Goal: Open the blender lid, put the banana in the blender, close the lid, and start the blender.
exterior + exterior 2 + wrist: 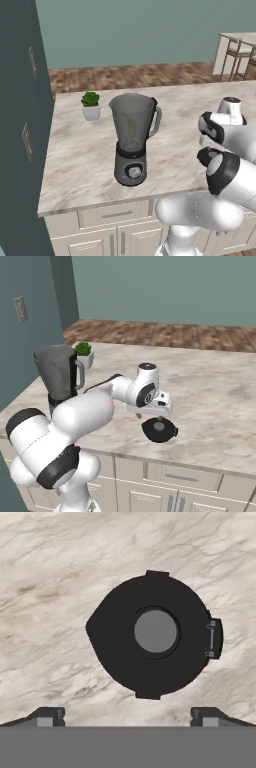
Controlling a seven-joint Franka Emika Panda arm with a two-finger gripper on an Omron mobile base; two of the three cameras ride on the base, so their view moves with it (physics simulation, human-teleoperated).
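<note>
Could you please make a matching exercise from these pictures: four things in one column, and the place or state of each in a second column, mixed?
Things:
1. blender lid
2. blender
3. potted plant
4. pincer

Places or states:
A. open, above the lid
B. lying flat on the counter, off the jar
C. beside the jar, toward the counter's back edge
D. standing upright, jar uncovered

Pairs: 1-B, 2-D, 3-C, 4-A
</note>
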